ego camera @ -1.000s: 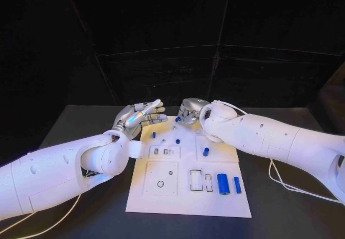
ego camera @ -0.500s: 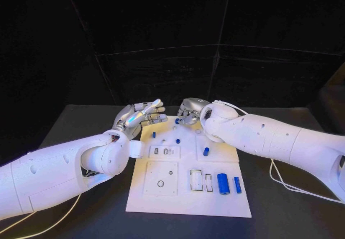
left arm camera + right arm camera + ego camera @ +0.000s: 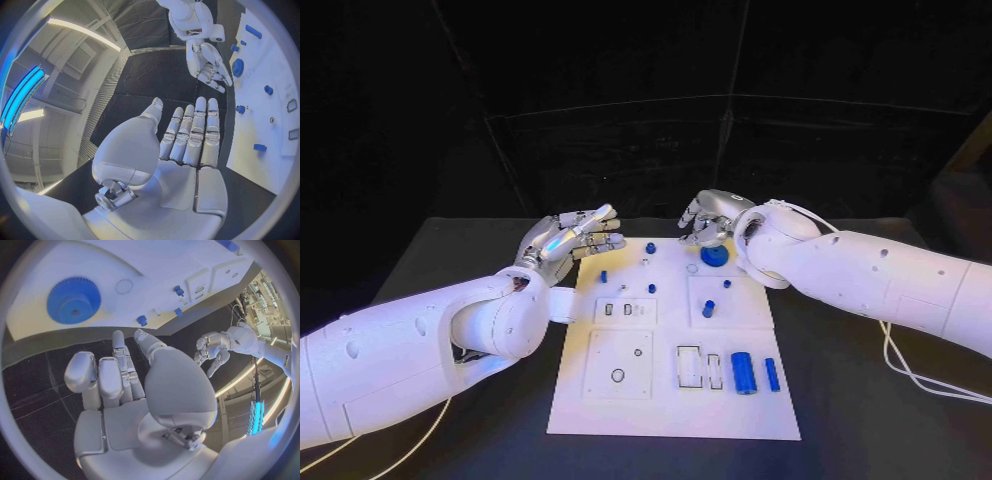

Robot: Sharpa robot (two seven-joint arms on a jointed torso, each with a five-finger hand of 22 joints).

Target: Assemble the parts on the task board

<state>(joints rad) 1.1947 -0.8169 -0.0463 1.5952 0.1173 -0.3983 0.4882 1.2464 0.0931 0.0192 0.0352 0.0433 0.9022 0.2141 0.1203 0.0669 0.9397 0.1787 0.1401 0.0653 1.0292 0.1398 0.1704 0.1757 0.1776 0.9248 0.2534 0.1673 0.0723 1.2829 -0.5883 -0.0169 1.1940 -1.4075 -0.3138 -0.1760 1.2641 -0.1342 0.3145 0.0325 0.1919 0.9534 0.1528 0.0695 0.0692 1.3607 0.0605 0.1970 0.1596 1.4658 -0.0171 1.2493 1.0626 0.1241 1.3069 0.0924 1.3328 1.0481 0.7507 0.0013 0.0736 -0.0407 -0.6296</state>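
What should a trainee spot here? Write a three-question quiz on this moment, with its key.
1. True or false: the left hand holds a blue part.
2. The blue gear lies nearest to: A) the right hand; B) the left hand; C) the near edge of the task board.
3. Fill in: the two blue cylinders lie side by side on the board's ____ side, by the robot's own sides.
Key: 1 false; 2 A; 3 right.

Both hands hang at the far end of the task board [image 3: 672, 400], the left hand [image 3: 570, 236] off its left corner, the right hand [image 3: 711, 213] just past the blue gear [image 3: 715, 255]. The gap between them is open. Small blue pegs [image 3: 649, 248] dot the far rows; two blue cylinders [image 3: 744, 372] lie near the right edge.
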